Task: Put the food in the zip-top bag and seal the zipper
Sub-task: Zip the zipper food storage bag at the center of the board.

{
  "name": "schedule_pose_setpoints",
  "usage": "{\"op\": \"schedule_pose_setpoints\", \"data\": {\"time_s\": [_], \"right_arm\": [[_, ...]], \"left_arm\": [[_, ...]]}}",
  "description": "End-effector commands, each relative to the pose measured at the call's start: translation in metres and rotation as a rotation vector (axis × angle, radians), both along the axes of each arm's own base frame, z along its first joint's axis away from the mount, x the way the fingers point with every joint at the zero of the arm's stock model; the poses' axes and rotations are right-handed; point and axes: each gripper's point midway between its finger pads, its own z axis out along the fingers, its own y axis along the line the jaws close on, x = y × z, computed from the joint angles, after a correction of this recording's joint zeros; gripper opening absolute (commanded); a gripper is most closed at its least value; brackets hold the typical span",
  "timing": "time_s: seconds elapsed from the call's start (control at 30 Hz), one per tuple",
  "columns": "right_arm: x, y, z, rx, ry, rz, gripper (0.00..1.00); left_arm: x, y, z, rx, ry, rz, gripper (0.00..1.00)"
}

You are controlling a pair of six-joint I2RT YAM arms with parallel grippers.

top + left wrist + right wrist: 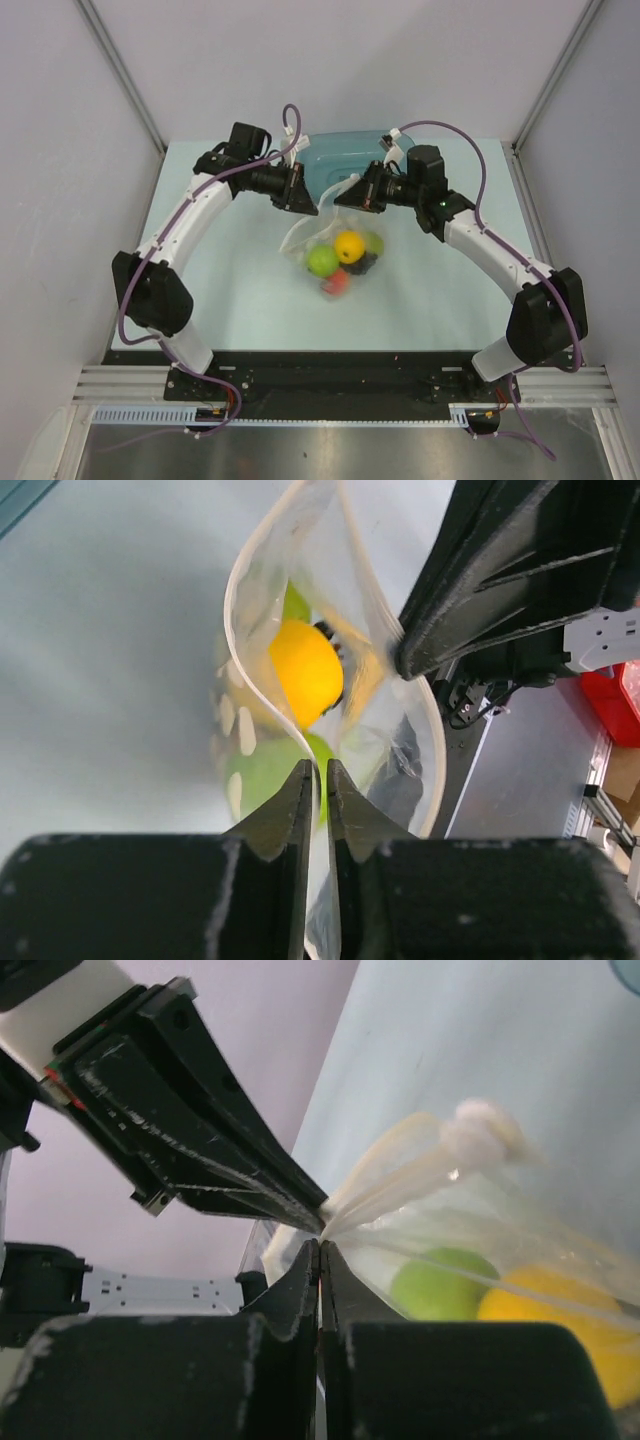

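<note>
- Sitting near the middle of the tabletop (230, 300), a little toward its far edge, the zip-top bag (335, 268) holds the orange (348, 246), a green fruit (322, 261) and a red fruit (337, 284).
- Its film looks limp, crinkly and slippery. Loaded, it should sag, so the stiffer zipper (232, 610) strip is the safest place to pinch.
- The left end effector (320, 772) is clamped on one side of the gaping mouth.
- The right end effector (320, 1245) is closed on the opposite rim.
- Both wrists angle inward in front of the teal tub (345, 155).
</note>
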Motion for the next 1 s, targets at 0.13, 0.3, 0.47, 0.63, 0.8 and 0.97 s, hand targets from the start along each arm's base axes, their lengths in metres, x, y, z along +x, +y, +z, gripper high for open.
{"op": "schedule_pose_setpoints", "data": {"time_s": [0.13, 0.3, 0.47, 0.63, 0.8, 0.97], "right_arm": [[0.018, -0.009, -0.028, -0.088, 0.044, -0.13, 0.0], [0.022, -0.011, -0.032, -0.107, 0.022, -0.135, 0.0], [0.026, -0.018, -0.032, -0.12, 0.01, -0.154, 0.0], [0.024, -0.022, -0.027, -0.127, -0.029, -0.141, 0.0], [0.023, -0.025, -0.026, -0.129, -0.044, -0.14, 0.0], [0.028, -0.027, -0.031, -0.137, -0.044, -0.159, 0.0]], "left_arm": [[-0.006, -0.023, 0.003, -0.061, 0.007, -0.078, 0.3], [-0.009, -0.028, -0.011, -0.054, 0.083, -0.036, 0.62], [0.007, -0.02, 0.009, -0.032, -0.057, 0.058, 0.72], [0.041, -0.002, 0.022, 0.01, -0.183, 0.223, 0.77], [0.058, -0.006, -0.011, 0.097, -0.162, 0.19, 0.81], [0.029, -0.029, -0.025, 0.077, -0.06, 0.056, 0.81]]}}
